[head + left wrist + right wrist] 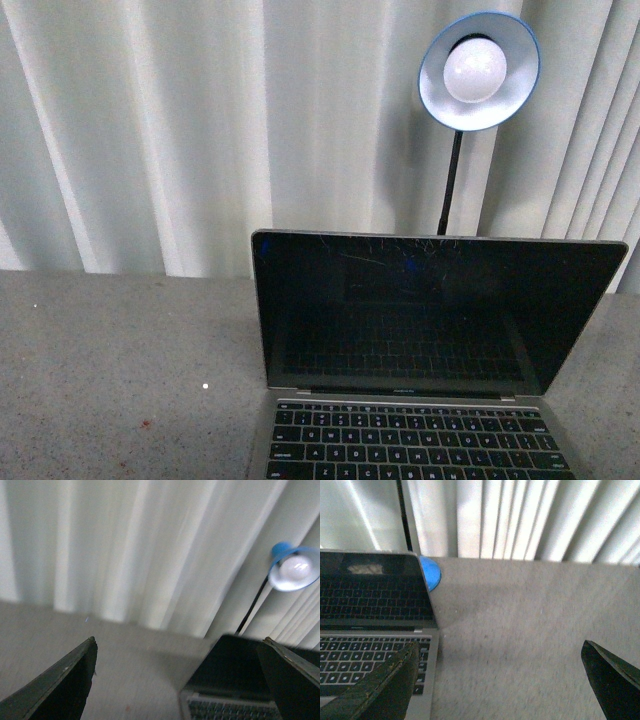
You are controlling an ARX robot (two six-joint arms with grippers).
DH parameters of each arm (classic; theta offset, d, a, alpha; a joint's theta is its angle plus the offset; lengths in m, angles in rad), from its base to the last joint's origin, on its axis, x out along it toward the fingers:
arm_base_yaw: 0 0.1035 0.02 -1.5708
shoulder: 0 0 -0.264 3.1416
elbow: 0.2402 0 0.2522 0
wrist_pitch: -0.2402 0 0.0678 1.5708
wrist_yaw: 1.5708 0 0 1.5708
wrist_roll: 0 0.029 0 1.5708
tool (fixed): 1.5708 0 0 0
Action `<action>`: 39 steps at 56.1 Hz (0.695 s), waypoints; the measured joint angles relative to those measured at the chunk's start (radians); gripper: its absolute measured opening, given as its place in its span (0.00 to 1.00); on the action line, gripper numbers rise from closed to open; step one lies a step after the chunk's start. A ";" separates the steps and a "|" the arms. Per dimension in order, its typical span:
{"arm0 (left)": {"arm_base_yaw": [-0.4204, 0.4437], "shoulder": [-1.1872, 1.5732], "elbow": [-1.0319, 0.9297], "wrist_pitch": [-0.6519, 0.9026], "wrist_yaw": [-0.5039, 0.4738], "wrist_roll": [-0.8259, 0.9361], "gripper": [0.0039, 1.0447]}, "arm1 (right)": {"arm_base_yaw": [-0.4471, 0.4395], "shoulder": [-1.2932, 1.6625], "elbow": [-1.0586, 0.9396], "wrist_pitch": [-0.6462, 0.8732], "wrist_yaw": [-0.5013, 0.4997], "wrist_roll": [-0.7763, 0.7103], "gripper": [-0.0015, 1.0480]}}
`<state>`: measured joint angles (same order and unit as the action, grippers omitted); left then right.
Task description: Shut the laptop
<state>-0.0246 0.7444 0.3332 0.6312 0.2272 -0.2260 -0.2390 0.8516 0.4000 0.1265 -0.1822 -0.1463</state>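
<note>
Laptop [432,318] stands open on the grey speckled table [120,380], right of centre in the front view and close to the robot, its lid upright and leaning slightly forward. Its screen [420,300] is dark and glossy, marked with fine scratches near the upper edge, and it mirrors the black keyboard [410,445] below. A small line of lettering sits on the strip under the screen, too small to read, but the white legends on the keys can be made out. Behind the lid a desk lamp [478,70] rises on a thin black stem, its blue-rimmed shade and round white bulb facing the camera. The right wrist view shows its blue base [431,573] on the table just beside the lid's corner. A pale pleated curtain [150,130] fills the background.

The left gripper [178,641] has its two dark fingers [60,685] spread wide, with bare table and part of the laptop seen between them. The right gripper [500,645] is likewise spread wide above the table beside the laptop's right edge. One of its fingers overlaps the keyboard's corner in that view, though whether it touches cannot be told
</note>
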 joint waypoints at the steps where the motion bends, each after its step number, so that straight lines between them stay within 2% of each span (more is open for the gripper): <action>1: -0.010 0.057 0.031 0.030 0.012 0.014 0.94 | 0.006 0.039 0.021 0.024 -0.008 -0.033 0.93; 4: -0.044 0.196 0.111 0.062 0.037 0.043 0.94 | 0.029 0.126 0.068 0.073 -0.033 -0.121 0.93; 12: -0.150 0.513 0.301 0.081 0.012 0.150 0.94 | 0.109 0.282 0.185 0.157 -0.088 -0.296 0.93; 25: -0.297 0.770 0.575 -0.005 -0.004 0.378 0.94 | 0.173 0.420 0.381 0.105 -0.095 -0.453 0.92; 33: -0.329 0.893 0.694 -0.097 -0.043 0.509 0.92 | 0.183 0.478 0.438 0.054 -0.131 -0.518 0.68; 39: -0.335 0.961 0.741 -0.165 -0.094 0.591 0.75 | 0.183 0.517 0.464 0.026 -0.184 -0.594 0.49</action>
<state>-0.3592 1.7050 1.0740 0.4660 0.1333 0.3649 -0.0559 1.3682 0.8639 0.1528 -0.3660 -0.7406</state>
